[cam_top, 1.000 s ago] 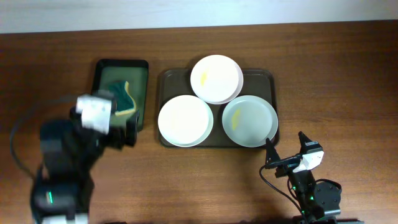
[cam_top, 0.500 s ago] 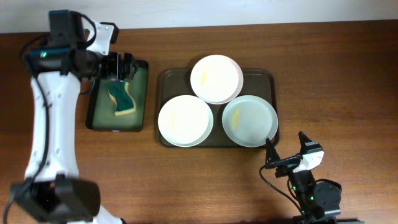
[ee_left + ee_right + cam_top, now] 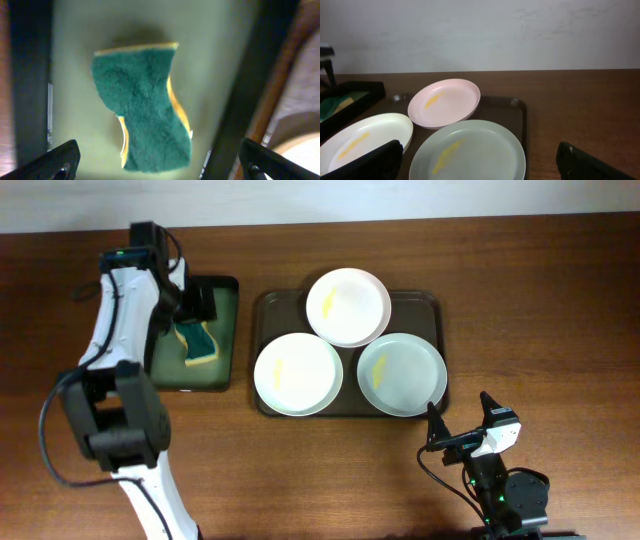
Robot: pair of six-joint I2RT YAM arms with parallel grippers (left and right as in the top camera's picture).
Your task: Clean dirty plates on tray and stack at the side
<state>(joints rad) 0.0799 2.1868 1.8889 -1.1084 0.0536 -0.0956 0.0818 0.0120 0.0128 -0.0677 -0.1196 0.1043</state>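
Note:
Three round plates lie on the dark tray (image 3: 433, 308): one at the back (image 3: 348, 306), one front left (image 3: 298, 373), one front right (image 3: 401, 373), each with a yellow smear. My left gripper (image 3: 193, 306) is open and empty over the black basin (image 3: 227, 330), just above the green-and-yellow sponge (image 3: 197, 342). In the left wrist view the sponge (image 3: 142, 105) lies between my open fingers (image 3: 160, 162). My right gripper (image 3: 460, 420) is open and empty in front of the tray. Its wrist view (image 3: 480, 162) shows the plates (image 3: 470, 150) (image 3: 445, 102) (image 3: 362, 137) on the tray (image 3: 517, 107).
The basin has a greenish floor (image 3: 75, 100) under the sponge, and its dark rim (image 3: 245, 90) runs beside the tray. Bare brown wooden table (image 3: 540, 300) lies right of the tray and along the front. A pale wall stands behind the table.
My left arm has come down over the basin, and its gripper has settled over the sponge. The right arm, plates and tray have not moved.

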